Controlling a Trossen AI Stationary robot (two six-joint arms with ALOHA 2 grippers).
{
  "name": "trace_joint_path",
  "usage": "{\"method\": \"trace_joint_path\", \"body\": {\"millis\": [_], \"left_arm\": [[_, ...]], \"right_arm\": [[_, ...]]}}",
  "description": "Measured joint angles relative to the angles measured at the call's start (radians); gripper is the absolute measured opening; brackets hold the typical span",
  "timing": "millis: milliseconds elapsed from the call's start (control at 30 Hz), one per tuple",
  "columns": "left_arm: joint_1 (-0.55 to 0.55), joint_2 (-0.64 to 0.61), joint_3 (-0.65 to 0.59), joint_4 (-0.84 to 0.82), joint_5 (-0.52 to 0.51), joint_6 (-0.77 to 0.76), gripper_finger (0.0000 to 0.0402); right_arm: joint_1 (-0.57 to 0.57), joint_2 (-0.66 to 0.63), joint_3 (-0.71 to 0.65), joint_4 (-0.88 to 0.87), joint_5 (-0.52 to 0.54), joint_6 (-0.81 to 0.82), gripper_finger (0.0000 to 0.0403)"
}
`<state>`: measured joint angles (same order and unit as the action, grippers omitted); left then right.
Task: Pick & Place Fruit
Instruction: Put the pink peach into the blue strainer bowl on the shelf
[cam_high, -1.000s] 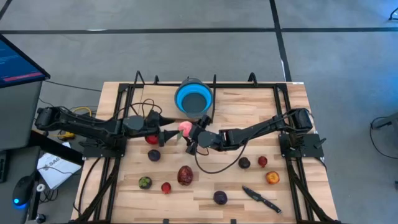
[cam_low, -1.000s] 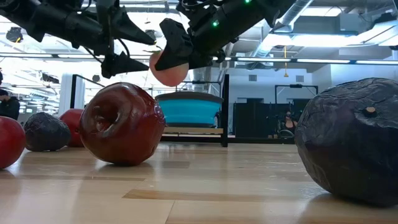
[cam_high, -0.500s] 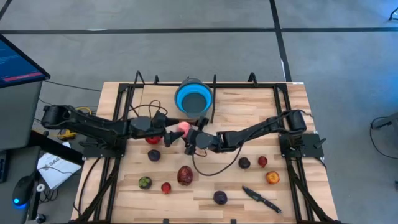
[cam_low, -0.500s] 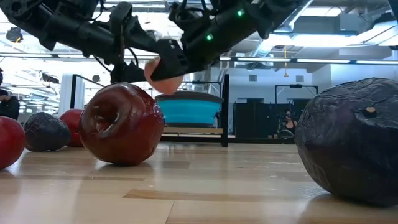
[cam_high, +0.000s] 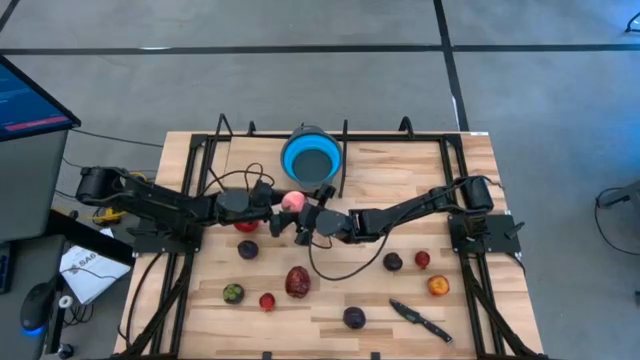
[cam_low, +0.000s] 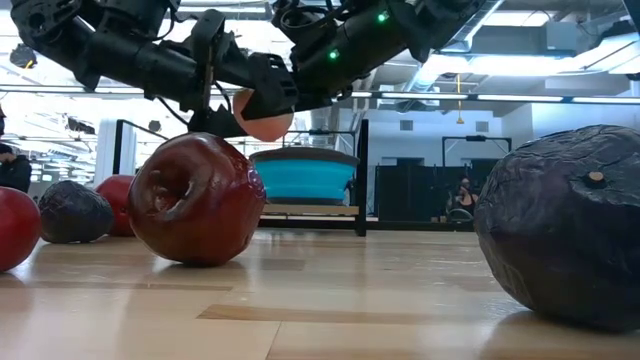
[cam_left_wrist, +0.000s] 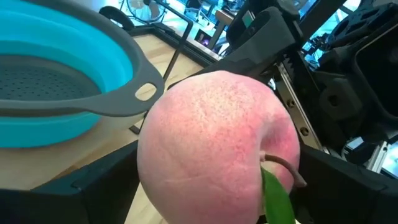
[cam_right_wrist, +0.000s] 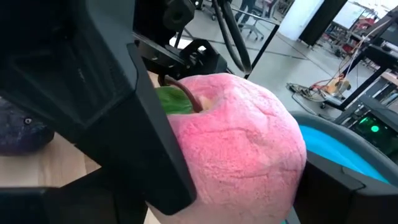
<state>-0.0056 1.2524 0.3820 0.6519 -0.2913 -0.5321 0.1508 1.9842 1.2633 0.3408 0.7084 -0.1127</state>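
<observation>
Wooden slats of your table (cam_high: 400, 180) filled the middle of the high frame, with loose fruit (cam_high: 297, 282) scattered across its lower half. Just below the blue bowl (cam_high: 311, 158), your left gripper (cam_high: 277, 204) and right gripper (cam_high: 305, 222) met at the pink apple (cam_high: 293, 201), held clear of the table; only the right gripper's jaws were closed against it.

Pink fruit (cam_low: 262, 114) aloft above red fruit (cam_low: 195, 200)
</observation>
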Motion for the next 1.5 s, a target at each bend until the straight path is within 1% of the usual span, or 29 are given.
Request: {"method": "trace_joint_path", "body": {"millis": [200,433,533,667,800,900,967,1033,1133,1300,1433,1500], "left_arm": [[0.013,0.005,0.0,0.009,0.002,0.006,0.0363],[0.018,0.005,-0.001,0.023,-0.002,0.022,0.0332],[0.018,0.005,-0.001,0.023,-0.003,0.022,0.0329],[0.018,0.005,-0.001,0.028,-0.006,0.023,0.0329],[0.018,0.007,-0.001,0.024,0.002,0.023,0.0329],[0.018,0.003,-0.001,0.021,0.011,0.025,0.033],[0.018,0.002,-0.001,0.026,0.021,0.026,0.0331],[0.018,0.0,-0.001,0.027,0.032,0.027,0.033],[0.02,-0.006,0.004,0.043,0.045,0.027,0.0331],[0.019,-0.023,0.003,0.034,0.133,0.034,0.0333],[0.023,-0.062,0.019,-0.019,0.166,0.039,0.0332],[0.041,-0.09,0.073,-0.14,0.169,0.077,0.0333]], "right_arm": [[-0.001,0.0,0.0,0.006,0.002,-0.015,0.0296],[-0.002,0.0,-0.001,0.007,-0.012,-0.021,0.0302],[-0.002,0.0,-0.001,0.007,-0.018,-0.021,0.0318],[-0.004,0.0,0.0,0.01,-0.028,-0.018,0.0349],[-0.003,-0.002,0.0,-0.026,-0.038,-0.019,0.0379],[0.006,-0.004,0.002,-0.077,-0.038,-0.018,0.0394],[0.014,-0.01,0.002,-0.13,-0.028,0.008,0.0397],[0.022,-0.013,0.002,-0.18,-0.01,0.055,0.0395],[0.037,-0.026,-0.002,-0.311,0.001,0.141,0.0389],[0.067,-0.045,-0.002,-0.482,0.018,0.279,0.0383],[0.121,-0.056,0.0,-0.581,0.026,0.367,0.0383],[0.154,-0.062,0.0,-0.602,0.026,0.414,0.0383]]}}
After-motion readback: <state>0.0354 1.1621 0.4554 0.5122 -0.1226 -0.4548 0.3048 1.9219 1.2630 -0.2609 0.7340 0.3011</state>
